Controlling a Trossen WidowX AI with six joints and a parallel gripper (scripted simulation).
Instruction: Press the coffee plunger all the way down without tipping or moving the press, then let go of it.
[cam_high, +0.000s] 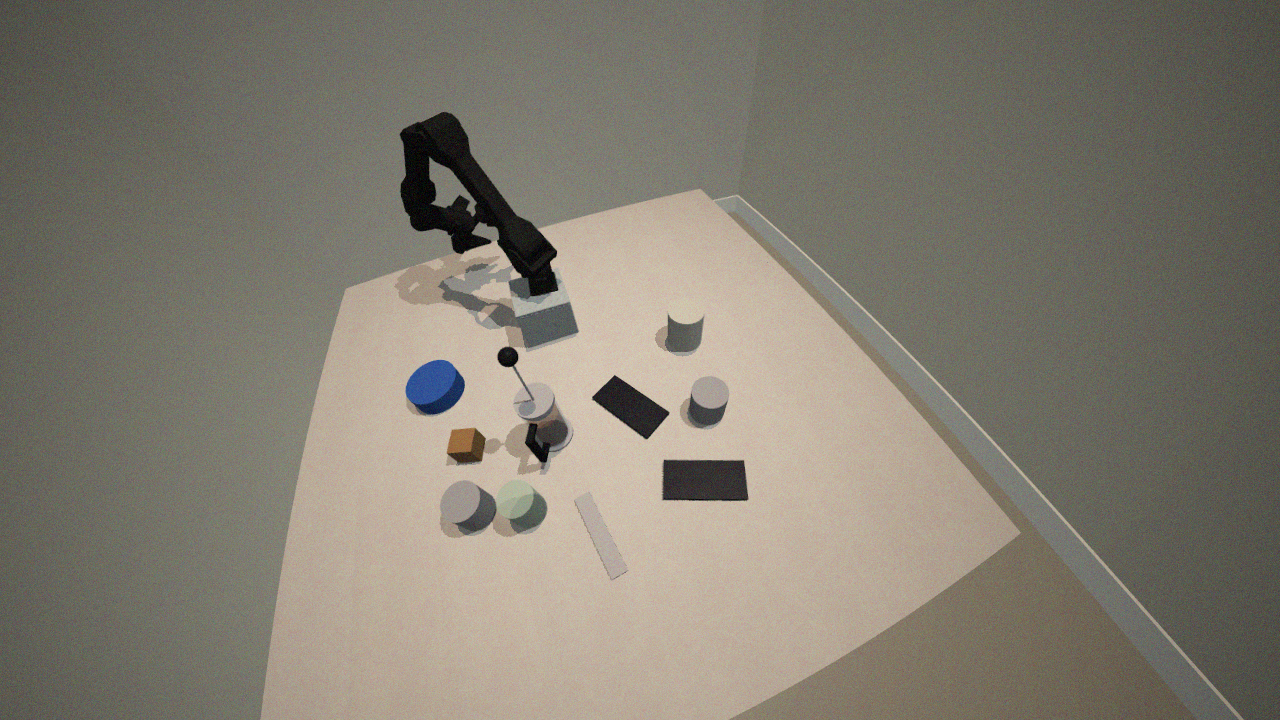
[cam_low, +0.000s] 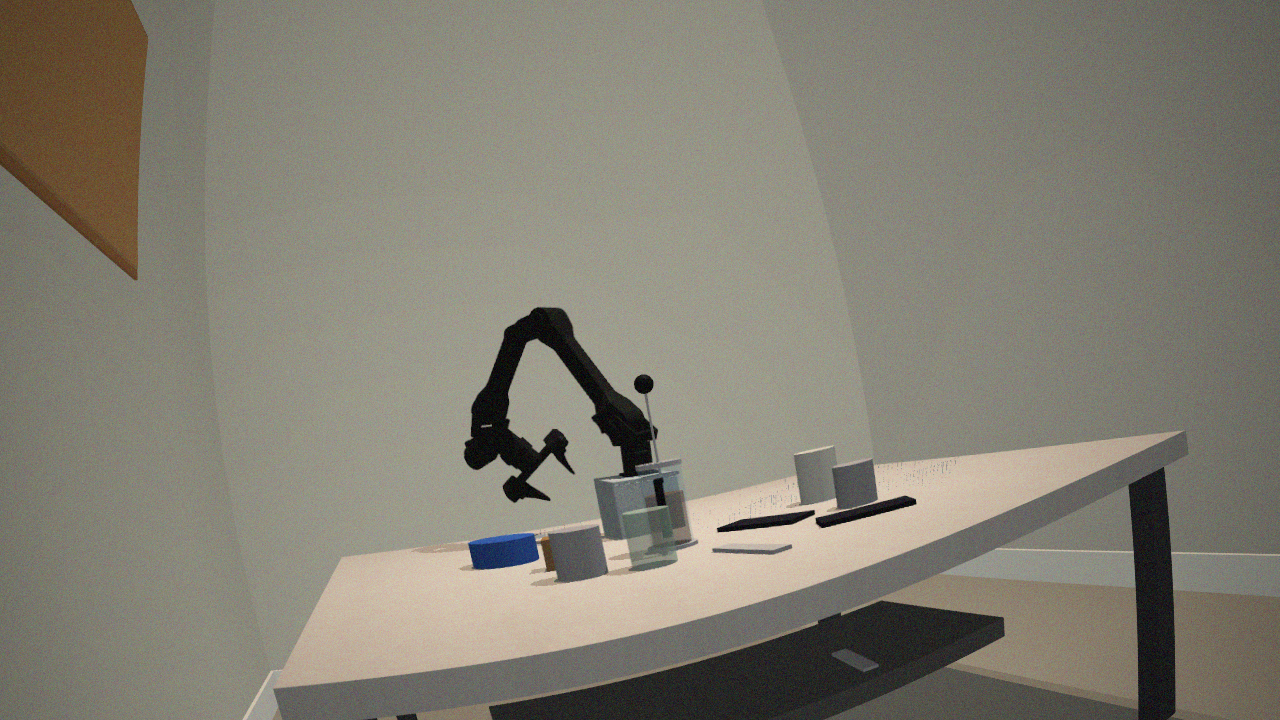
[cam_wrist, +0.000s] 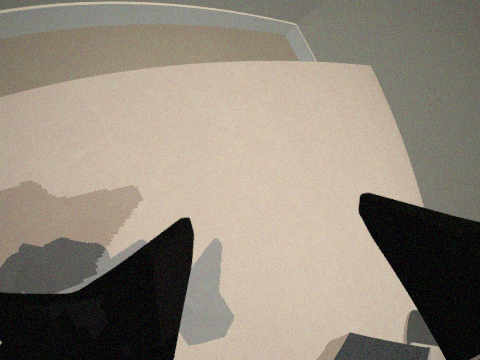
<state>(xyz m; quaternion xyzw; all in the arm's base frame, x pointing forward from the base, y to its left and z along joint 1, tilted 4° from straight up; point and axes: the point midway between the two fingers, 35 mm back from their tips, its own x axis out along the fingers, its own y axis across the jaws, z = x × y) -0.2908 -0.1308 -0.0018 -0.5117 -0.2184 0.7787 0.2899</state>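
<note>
we see our gripper (cam_low: 543, 474) hanging wide open, holding nothing, pointed black fingers well left of the glass coffee press (cam_high: 542, 419). its thin rod and round black knob (cam_high: 508, 357) stand raised. blue disc (cam_high: 435, 385), brown cube (cam_high: 466, 444), grey cylinders (cam_high: 466, 505) crowd around it.

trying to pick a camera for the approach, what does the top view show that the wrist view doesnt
Only the top view shows the coffee press with its plunger knob raised, plus the clutter around it: blue disc, brown cube, two dark slabs, and the whole arm.

Only the wrist view gives a close look at the gripper: fingers spread wide, nothing between them, pointing at bare table away from the press.

Both show the beige table and the arm's shadows on it.
</note>
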